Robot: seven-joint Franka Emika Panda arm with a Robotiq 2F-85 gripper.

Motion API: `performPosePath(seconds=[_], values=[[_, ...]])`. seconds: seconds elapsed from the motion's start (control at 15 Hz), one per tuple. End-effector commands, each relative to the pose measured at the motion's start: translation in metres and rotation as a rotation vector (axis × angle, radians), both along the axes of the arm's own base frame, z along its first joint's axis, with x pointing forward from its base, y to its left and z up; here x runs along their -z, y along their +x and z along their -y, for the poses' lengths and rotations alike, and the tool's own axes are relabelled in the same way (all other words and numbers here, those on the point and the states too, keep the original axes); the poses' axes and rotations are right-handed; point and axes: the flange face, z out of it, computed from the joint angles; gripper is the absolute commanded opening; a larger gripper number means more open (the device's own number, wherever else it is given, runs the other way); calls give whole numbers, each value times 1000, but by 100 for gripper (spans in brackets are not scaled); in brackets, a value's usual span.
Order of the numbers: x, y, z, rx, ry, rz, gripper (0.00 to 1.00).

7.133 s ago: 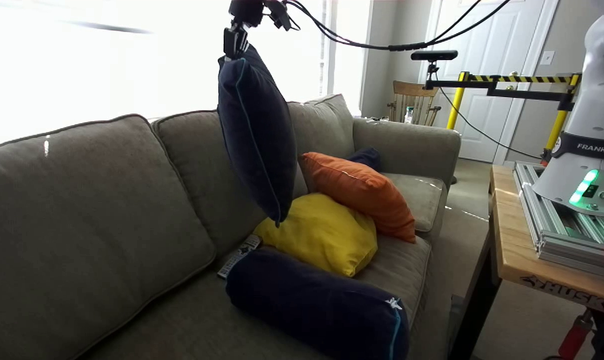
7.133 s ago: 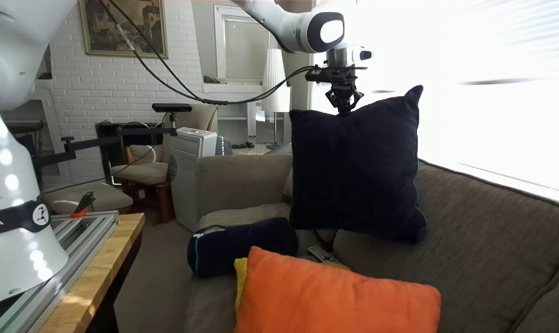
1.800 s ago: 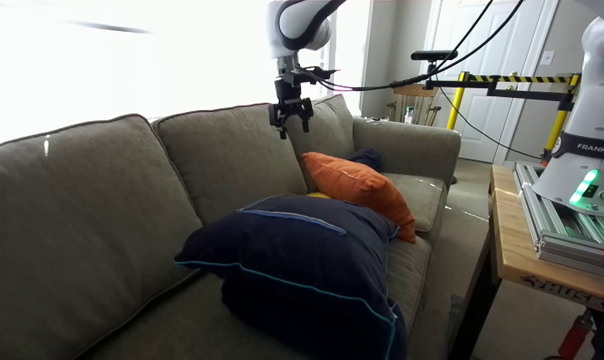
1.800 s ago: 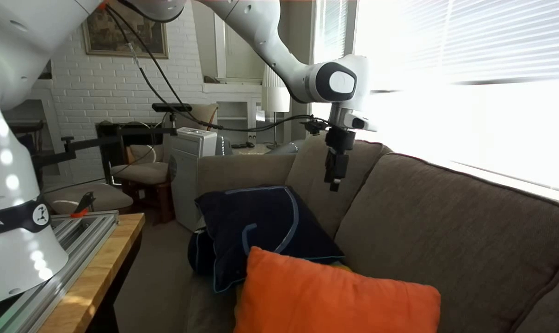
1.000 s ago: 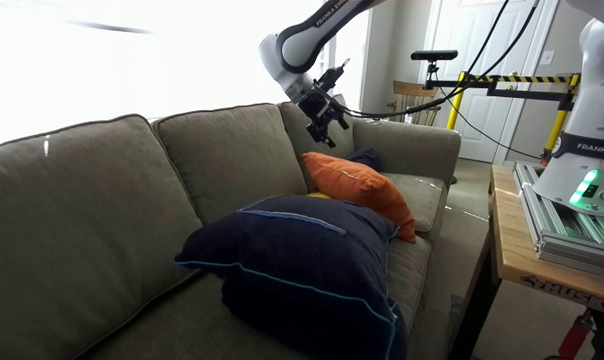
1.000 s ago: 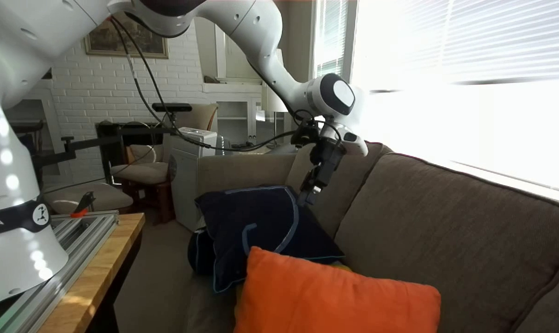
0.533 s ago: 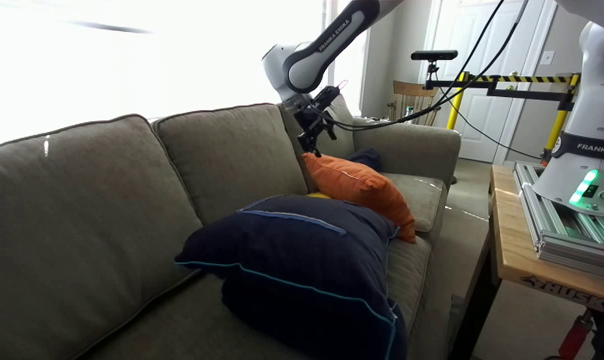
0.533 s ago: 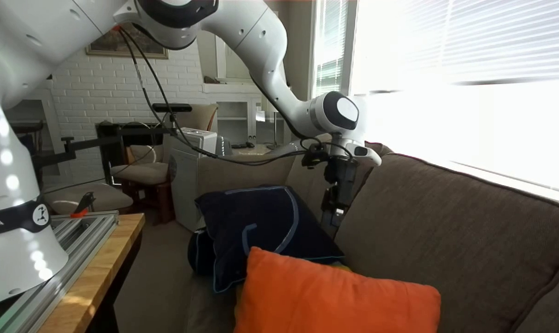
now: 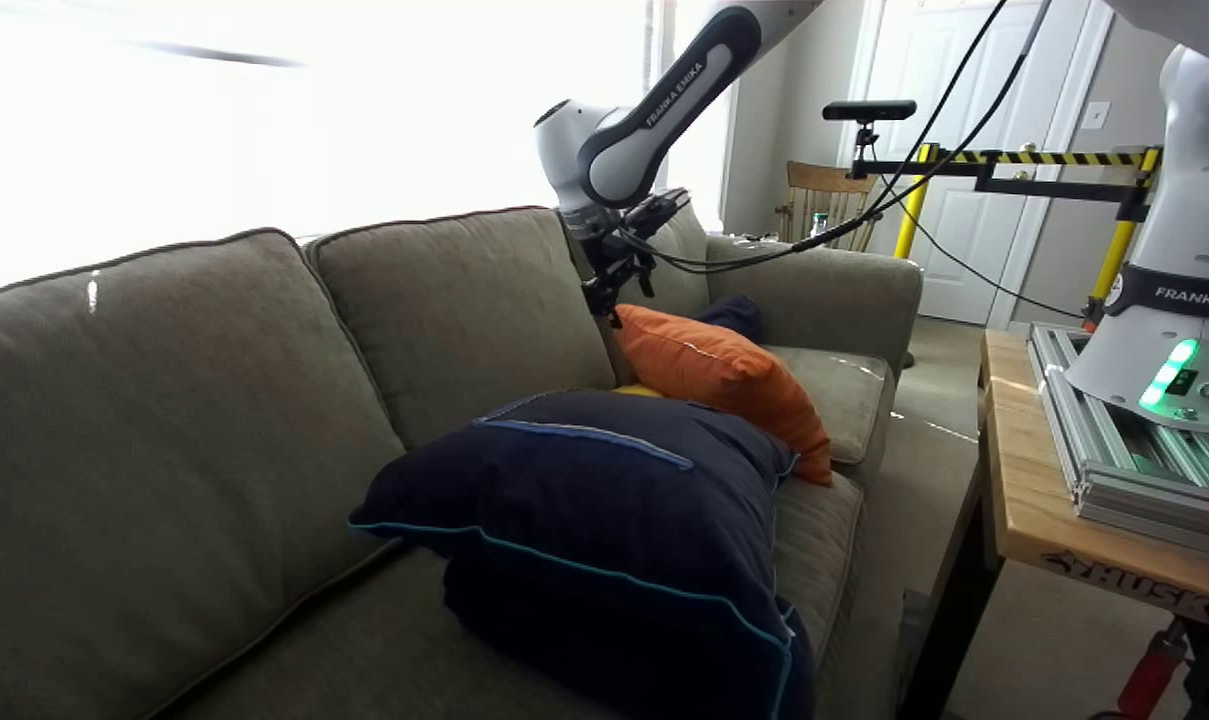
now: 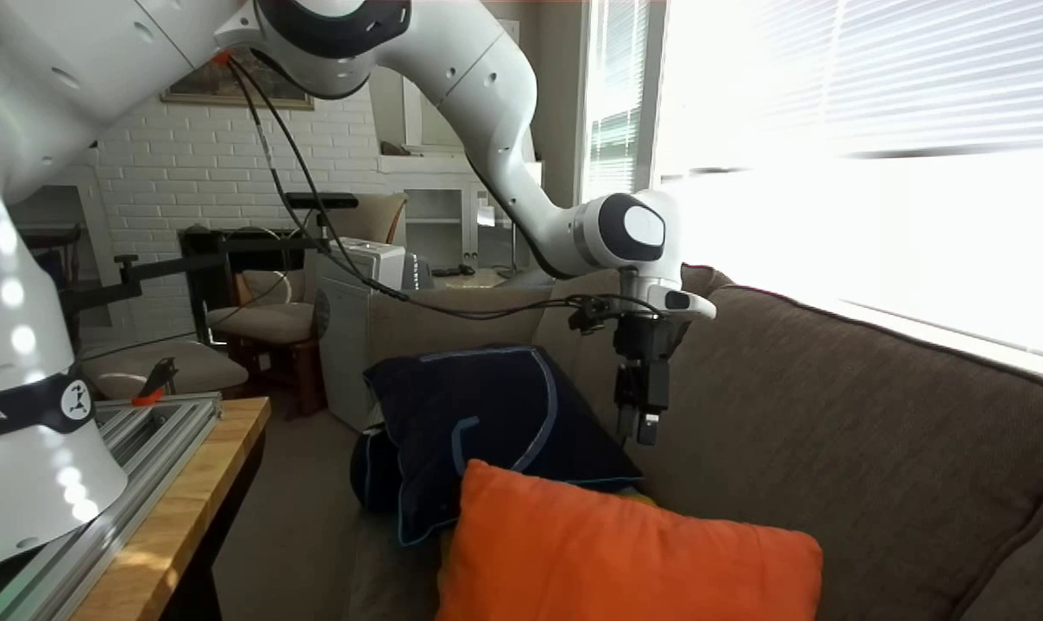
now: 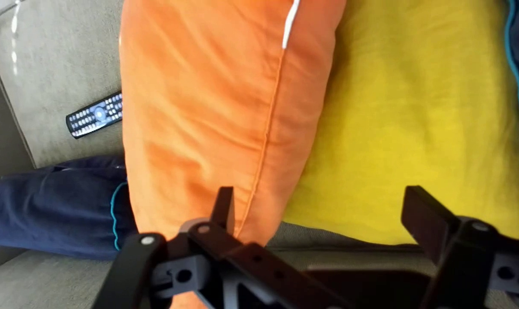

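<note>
My gripper [image 11: 322, 201] stands open with nothing gripped. In the wrist view, the left finger shows over the end of an orange pillow [image 11: 207, 107], and the right one over a yellow pillow [image 11: 405, 120]; whether either touches cloth I cannot tell. In both exterior views the gripper hangs low beside the sofa backrest [image 9: 464, 310], near the orange pillow's back corner. A large navy pillow [image 9: 604, 500] with light blue piping lies over a navy bolster [image 9: 604, 640] and hides most of the yellow pillow.
Another navy pillow [image 11: 57, 206] lies on the far seat, along with a remote [image 11: 96, 113] partly covered by the orange pillow. The sofa armrest [image 9: 814, 290] rises beyond. A wooden table [image 9: 1014, 470] carries the robot's base. Cables [image 10: 469, 312] droop from the wrist.
The large navy pillow, formerly hanging from my gripper, was let go and lies on the bolster and yellow pillow. The arm then tilted and came down beside the orange pillow, staying open.
</note>
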Motion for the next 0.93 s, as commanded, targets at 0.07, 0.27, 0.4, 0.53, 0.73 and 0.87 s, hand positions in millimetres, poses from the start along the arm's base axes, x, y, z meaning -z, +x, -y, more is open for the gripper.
performPosePath(seconds=[0.07, 0.27, 0.4, 0.53, 0.73, 0.87], values=[[37, -31, 17, 49, -13, -64, 100], [57, -50, 25, 76, -43, -115, 100], [66, -62, 29, 102, -52, -135, 100], [74, -73, 30, 125, -61, -152, 100], [81, -87, 30, 154, -69, -176, 100], [86, -92, 30, 166, -70, -187, 74]])
